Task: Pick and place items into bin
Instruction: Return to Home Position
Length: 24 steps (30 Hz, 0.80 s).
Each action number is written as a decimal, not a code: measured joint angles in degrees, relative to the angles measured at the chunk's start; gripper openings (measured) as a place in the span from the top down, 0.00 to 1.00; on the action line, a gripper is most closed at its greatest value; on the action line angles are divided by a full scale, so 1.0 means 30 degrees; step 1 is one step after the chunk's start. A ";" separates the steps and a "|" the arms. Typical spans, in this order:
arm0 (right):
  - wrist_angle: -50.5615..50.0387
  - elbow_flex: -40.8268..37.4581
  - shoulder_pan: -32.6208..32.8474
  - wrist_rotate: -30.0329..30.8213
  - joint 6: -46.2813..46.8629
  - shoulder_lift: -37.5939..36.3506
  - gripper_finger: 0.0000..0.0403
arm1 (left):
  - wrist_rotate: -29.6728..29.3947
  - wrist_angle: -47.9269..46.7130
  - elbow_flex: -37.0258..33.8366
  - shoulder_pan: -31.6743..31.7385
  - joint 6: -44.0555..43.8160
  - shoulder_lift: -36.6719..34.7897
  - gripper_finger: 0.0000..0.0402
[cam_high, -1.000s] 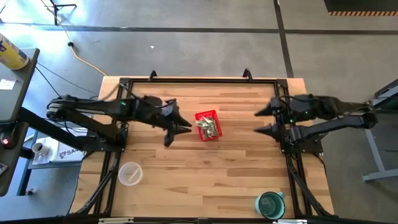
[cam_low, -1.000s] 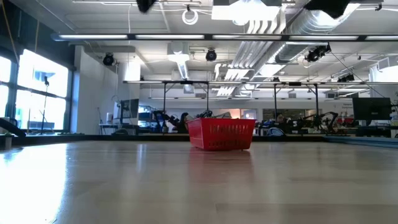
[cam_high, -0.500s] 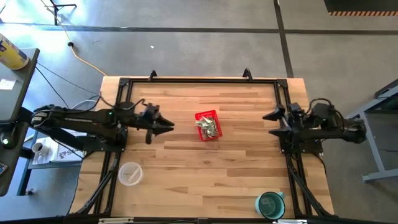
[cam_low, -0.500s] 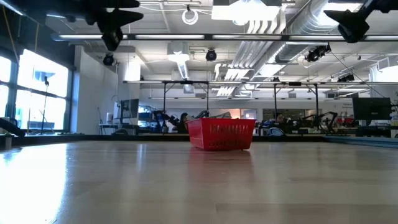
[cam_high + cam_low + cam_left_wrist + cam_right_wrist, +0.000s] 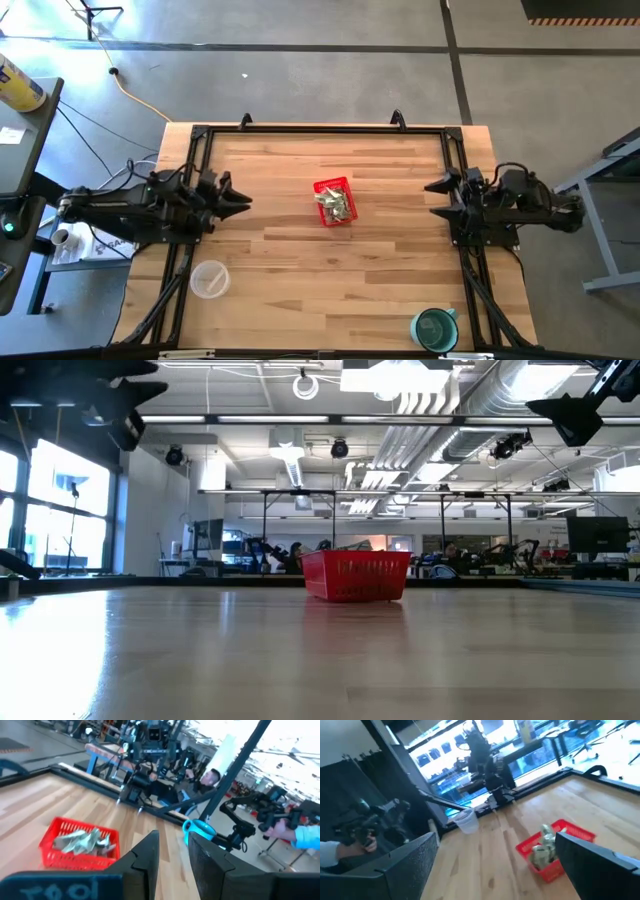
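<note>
The red slotted basket stands on its base near the table's middle, and also shows in the low view. Several pale green-and-white wrapped pieces lie heaped inside it. My left gripper hangs above the table's left edge, well left of the basket. It holds nothing, with a narrow gap between its fingers. My right gripper hovers at the right edge, wide open and empty, facing the basket.
A clear plastic cup stands near the table's near-left corner, a teal cup near the near-right corner. Black frame rails run along the left, right and far edges. A person's sleeve shows beyond the table.
My left gripper has drawn back from just left of the basket toward the table's left edge, its arm folding in. My right gripper pulled back a little toward the right edge, then stayed still. The basket and the pieces in it have not moved.
</note>
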 joint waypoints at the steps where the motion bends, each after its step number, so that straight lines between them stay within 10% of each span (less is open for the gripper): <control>1: 0.0000 0.0000 0.0000 0.0200 -0.0193 0.0000 0.02 | -0.0188 -0.0169 -0.0349 0.0000 -0.0147 -0.0516 0.66; 14: -0.3824 -0.1392 0.0000 0.5121 0.1206 0.0045 0.02 | -0.1355 -0.5341 -0.3273 0.0000 -0.2183 -0.5103 0.65; 24: -0.7004 -0.1370 0.0000 0.2493 0.6143 0.0167 0.02 | -0.1784 -0.7804 -0.3236 0.0000 -0.2199 -0.4682 0.66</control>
